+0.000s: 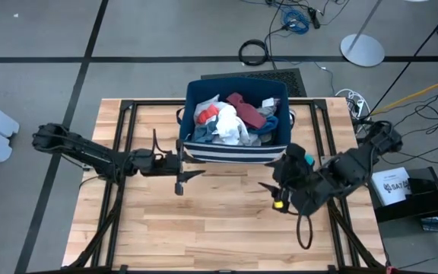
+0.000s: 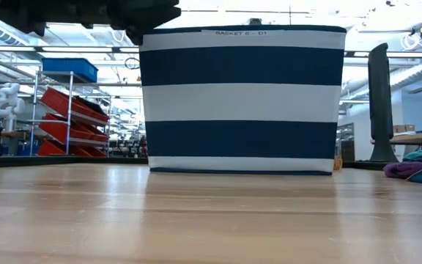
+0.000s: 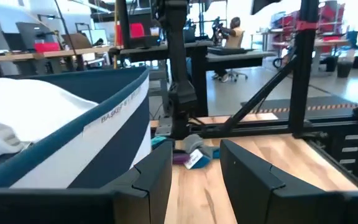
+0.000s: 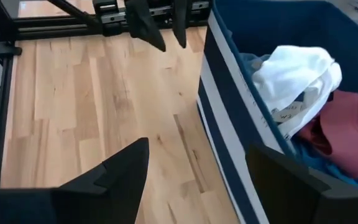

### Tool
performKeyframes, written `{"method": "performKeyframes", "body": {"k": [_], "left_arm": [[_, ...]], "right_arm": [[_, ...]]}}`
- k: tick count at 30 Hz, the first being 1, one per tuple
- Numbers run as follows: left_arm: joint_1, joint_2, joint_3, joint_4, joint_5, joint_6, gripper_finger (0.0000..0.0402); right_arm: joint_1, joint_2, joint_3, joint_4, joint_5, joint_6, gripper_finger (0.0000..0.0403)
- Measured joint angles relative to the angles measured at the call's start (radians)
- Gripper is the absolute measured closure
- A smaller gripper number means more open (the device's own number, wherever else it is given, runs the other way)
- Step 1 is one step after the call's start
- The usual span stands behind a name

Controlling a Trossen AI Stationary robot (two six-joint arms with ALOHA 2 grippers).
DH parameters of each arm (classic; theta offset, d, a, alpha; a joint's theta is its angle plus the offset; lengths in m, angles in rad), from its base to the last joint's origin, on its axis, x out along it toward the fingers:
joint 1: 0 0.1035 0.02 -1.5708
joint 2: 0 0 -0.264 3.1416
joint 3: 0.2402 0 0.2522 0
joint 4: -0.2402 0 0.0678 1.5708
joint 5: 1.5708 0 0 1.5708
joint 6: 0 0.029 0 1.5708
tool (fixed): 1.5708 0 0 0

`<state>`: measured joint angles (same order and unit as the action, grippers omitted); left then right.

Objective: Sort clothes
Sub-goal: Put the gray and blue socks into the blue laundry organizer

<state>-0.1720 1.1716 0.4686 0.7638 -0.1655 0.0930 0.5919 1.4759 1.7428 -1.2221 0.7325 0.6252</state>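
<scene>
arms reached high over the pale wooden table [image 1: 204, 221] from either side. left gripper [image 1: 185, 174] and right gripper [image 1: 274, 187] both parted, empty, beside the navy white-striped fabric bin [image 1: 238, 152]. mixed soft clothes [image 1: 230, 120] lay heaped inside it, untouched.

Robotics lab or workshop: metal shelving [image 2: 68, 117] with red bins [image 2: 72, 110], far desks [image 3: 55, 56], floor cables [image 1: 295, 19], small white robot [image 2: 4, 103].

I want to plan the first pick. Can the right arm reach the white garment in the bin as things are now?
Probably yes: the right gripper is open beside the bin, and the white garment lies uncovered on top.
</scene>
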Motion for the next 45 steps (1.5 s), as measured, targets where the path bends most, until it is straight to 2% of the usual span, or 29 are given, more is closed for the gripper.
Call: {"method": "performKeyframes", "body": {"k": [6,13,16,22,25,30,36,39,45], "left_arm": [[-0.039,0.0,0.023,-0.014,-0.084,0.061,0.0258],[-0.122,0.0,0.116,-0.08,-0.083,0.177,0.0258],[-0.132,0.003,0.146,-0.125,-0.086,0.179,0.0258],[-0.131,0.054,0.15,-0.109,-0.121,0.178,0.0258],[-0.131,0.093,0.15,-0.054,-0.16,0.178,0.0258],[-0.131,0.148,0.165,-0.015,-0.166,0.178,0.0258],[-0.165,0.227,0.283,-0.164,-0.21,0.21,0.0258],[-0.172,0.274,0.349,-0.244,-0.217,0.21,0.0258],[-0.174,0.364,0.432,-0.367,-0.22,0.209,0.0258]], "right_arm": [[0.05,0.025,0.0,-0.021,0.031,0.111,0.0149],[0.094,0.058,0.0,-0.057,0.067,0.203,0.0149],[0.11,0.065,-0.009,-0.06,0.074,0.247,0.0149],[0.134,0.065,-0.079,-0.061,0.068,0.358,0.0149],[0.14,0.065,-0.127,-0.061,0.026,0.43,0.0149],[0.146,0.066,-0.201,-0.018,-0.055,0.498,0.0149],[0.152,0.066,-0.26,0.068,-0.112,0.518,0.0149],[0.157,0.065,-0.276,0.073,-0.117,0.53,0.0149],[0.159,0.065,-0.305,0.064,-0.208,0.618,0.0149]]}}
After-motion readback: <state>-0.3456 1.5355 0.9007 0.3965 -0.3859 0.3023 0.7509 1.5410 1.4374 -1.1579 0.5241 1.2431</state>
